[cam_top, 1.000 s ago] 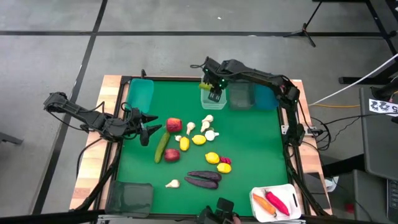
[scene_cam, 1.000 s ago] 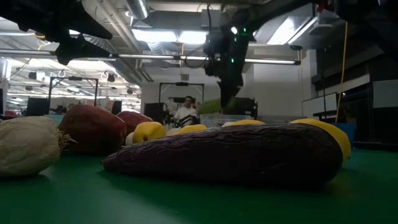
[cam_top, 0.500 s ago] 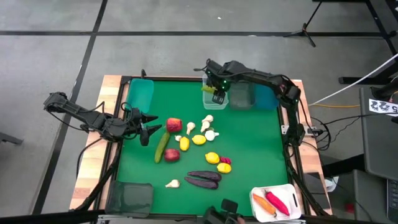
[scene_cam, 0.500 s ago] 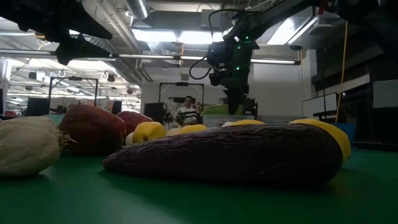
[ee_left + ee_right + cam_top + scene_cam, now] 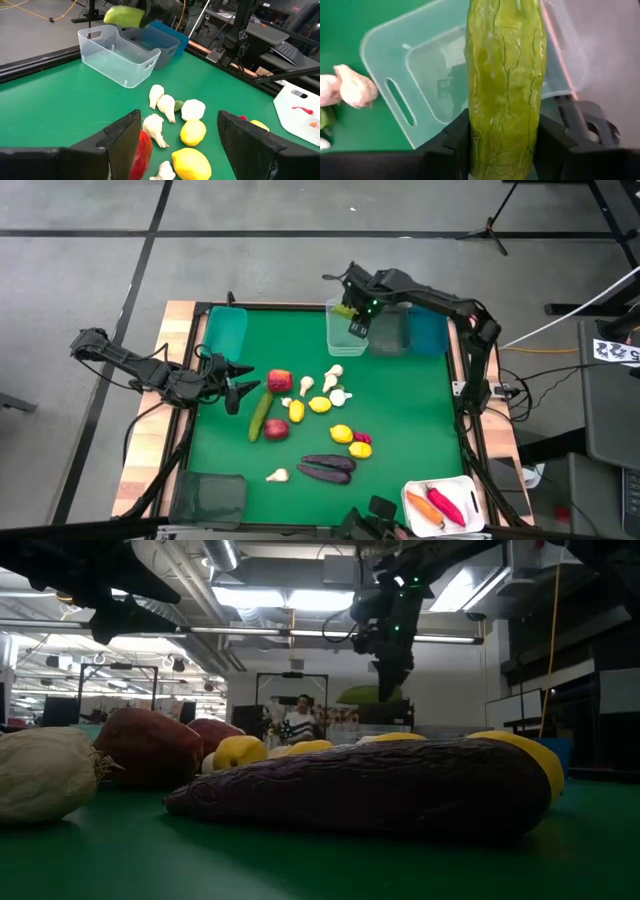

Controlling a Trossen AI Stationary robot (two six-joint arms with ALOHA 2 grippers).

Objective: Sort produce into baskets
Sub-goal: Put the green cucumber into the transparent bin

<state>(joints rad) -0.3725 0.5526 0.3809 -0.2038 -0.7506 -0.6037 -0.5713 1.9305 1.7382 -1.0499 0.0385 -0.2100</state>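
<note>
Cucumber (image 5: 504, 85) hanging clamped in right gripper (image 5: 357, 315) above empty clear bin (image 5: 343, 337); most produce lying unsorted; left gripper (image 5: 243, 383) waiting, fingers apart.

Produce lying mid-table, bins sitting along the edges

The right gripper (image 5: 357, 317) is holding a cucumber (image 5: 505, 85) above the clear bin (image 5: 341, 333) at the far edge; garlic bulbs (image 5: 333, 383), lemons (image 5: 342, 434) and eggplants (image 5: 327, 466) are lying nearer, the left gripper (image 5: 243, 380) waiting at their left.
</note>
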